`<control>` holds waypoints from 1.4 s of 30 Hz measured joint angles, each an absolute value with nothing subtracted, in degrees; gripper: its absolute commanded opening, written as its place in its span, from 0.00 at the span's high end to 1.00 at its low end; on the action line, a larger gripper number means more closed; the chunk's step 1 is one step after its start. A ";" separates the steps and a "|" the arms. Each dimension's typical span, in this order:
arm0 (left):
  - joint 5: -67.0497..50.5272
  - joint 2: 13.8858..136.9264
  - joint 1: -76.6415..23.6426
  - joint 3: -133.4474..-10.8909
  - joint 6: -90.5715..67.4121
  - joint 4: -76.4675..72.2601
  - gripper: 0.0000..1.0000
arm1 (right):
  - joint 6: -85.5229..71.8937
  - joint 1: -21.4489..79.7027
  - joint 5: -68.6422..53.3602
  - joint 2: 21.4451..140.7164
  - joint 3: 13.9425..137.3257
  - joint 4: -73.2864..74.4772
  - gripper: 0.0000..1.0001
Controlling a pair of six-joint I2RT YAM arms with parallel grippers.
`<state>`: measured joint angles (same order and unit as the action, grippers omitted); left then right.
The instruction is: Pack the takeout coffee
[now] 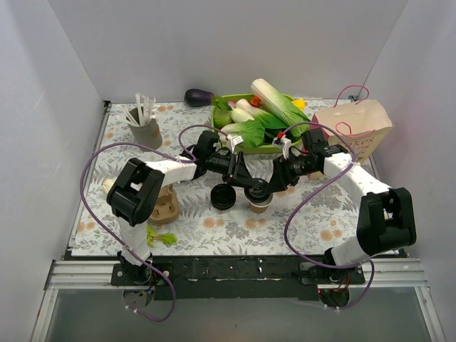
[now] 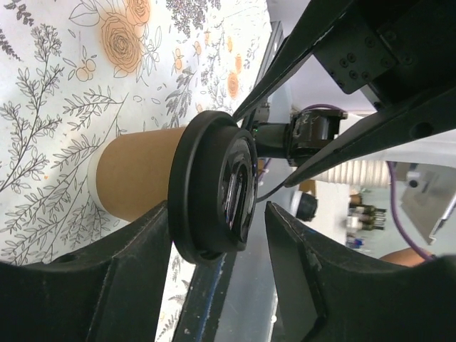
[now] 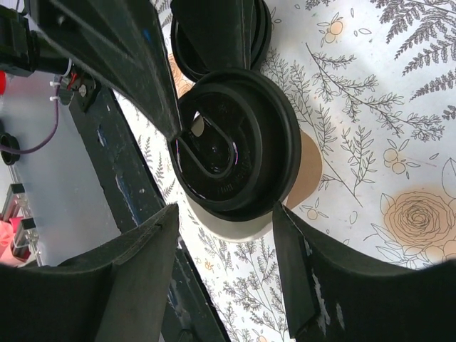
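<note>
Standing upright between both sets of fingertips, the tan paper cup (image 1: 258,205) is topped by its tilted, unseated black lid (image 1: 257,191), which hides the contents; its long axis is vertical, lid upward. The left gripper (image 2: 217,210) is parted about the lid, one fingertip at the rim and a sliver of gap at the other, while the right gripper (image 3: 226,210) flanks the cup, though I cannot tell whether it clamps. A second black lid (image 1: 223,197) lies just beside the left fingers, the green tray (image 1: 256,149) of vegetables crowds close beyond both grippers, and open tablecloth (image 1: 320,214) lies behind them.

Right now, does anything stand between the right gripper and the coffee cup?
Nothing visible does: the right gripper straddles the coffee cup. The left gripper flanks its black lid too.
</note>
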<state>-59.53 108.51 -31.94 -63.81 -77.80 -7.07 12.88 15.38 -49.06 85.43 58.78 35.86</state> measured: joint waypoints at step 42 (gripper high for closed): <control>-47.09 107.79 -39.20 -68.53 -62.30 6.02 0.37 | 12.03 14.98 -44.86 83.09 57.93 36.12 0.36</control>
